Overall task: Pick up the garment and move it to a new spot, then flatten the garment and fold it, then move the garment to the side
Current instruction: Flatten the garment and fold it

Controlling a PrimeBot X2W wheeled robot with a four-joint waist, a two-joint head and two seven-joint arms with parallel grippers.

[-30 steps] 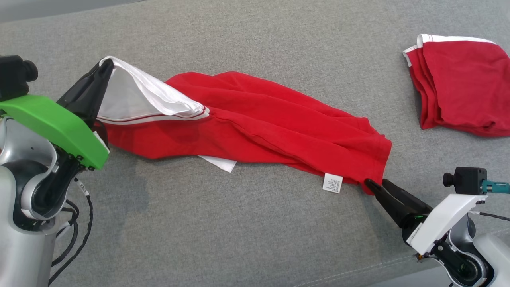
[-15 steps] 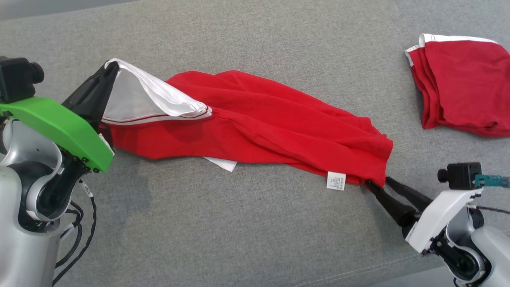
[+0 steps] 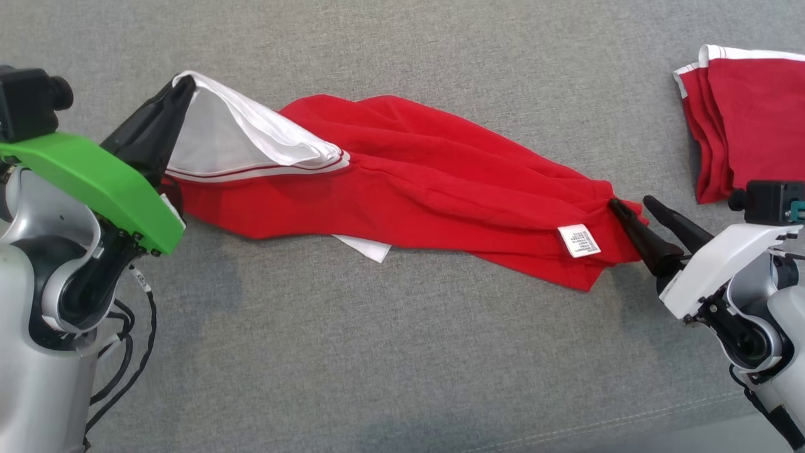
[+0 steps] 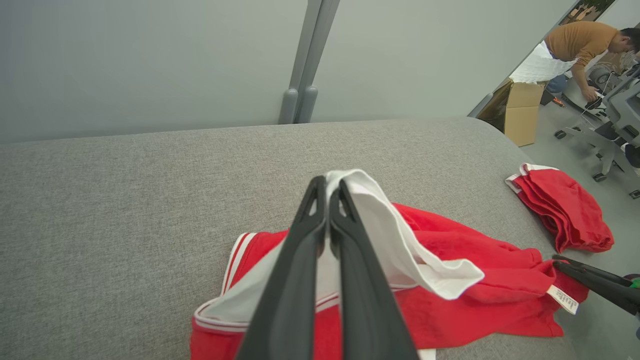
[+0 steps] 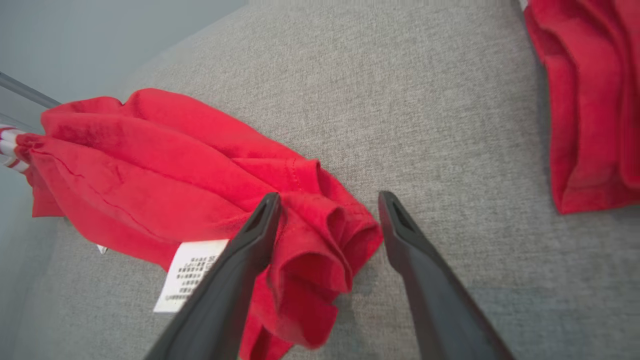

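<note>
The garment [image 3: 427,182] is red with a white lining and striped trim, stretched left to right across the grey cushion [image 3: 377,352]. My left gripper [image 3: 182,85] is shut on its white edge, lifting that end; in the left wrist view the closed left gripper [image 4: 328,185] pinches the white fabric [image 4: 395,240]. At the garment's right end my right gripper [image 3: 631,204] stands open, its jaws straddling the bunched red hem. The right wrist view has the right gripper [image 5: 327,200] with folds of the garment [image 5: 325,235] between its fingers and a white label [image 5: 187,272] beside the left finger.
A second red garment [image 3: 748,119] lies folded at the cushion's far right, close behind my right arm. Beyond the cushion's end, the left wrist view takes in a cardboard box [image 4: 520,107], a person [image 4: 582,45] bending over and wheeled equipment [image 4: 617,120].
My right gripper has moved up along the garment's right edge, now astride the bunched hem, which has crumpled toward the left. The head camera has shifted slightly. The left gripper keeps its hold.
</note>
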